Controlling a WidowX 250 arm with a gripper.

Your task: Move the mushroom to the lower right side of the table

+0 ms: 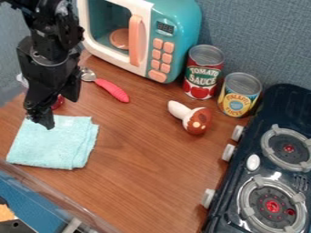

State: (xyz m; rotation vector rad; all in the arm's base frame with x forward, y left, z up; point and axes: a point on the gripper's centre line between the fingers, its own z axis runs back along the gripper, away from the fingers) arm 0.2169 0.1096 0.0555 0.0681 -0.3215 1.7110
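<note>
The gripper (45, 119) hangs at the left, over the upper part of the folded light-blue cloth. The mushroom (197, 121) lies on its side on the wooden table (146, 168), right of the middle, with its white stem toward the upper left and its brown, spotted cap toward the lower right. It is well to the right of the gripper and apart from it.
The light-blue cloth (53, 143) lies at the left. A toy microwave (146, 34) and a red-handled spoon (112, 89) are farther back. A tomato can (202, 75) and a yellow can (239, 96) stand behind the mushroom; a dark stove (243, 193) lines the right side.
</note>
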